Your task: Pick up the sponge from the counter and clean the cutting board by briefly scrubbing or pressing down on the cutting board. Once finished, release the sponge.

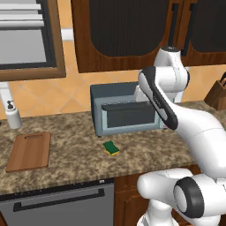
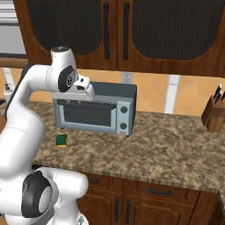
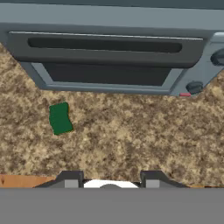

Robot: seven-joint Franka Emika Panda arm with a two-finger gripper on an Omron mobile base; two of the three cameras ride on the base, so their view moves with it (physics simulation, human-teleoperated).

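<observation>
Cutting board (image 1: pixel 28 151) was noted toward the counter's (image 1: pixel 66 172) left end. Sponge (image 1: pixel 111 148) lay mid-counter, just before the toaster oven (image 1: pixel 126 115). Gripper (image 3: pixel 109 178) was held above, parted, empty. A descent straight down was judged likely to miss the sponge, offset leftward.

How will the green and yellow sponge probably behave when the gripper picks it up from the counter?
The sponge is a small two-layer block, so it is probably light and will likely squash a little between the fingers. It lies flat on the counter with flat faces, so it should not roll. Its low height may demand a low, careful grasp.
</observation>
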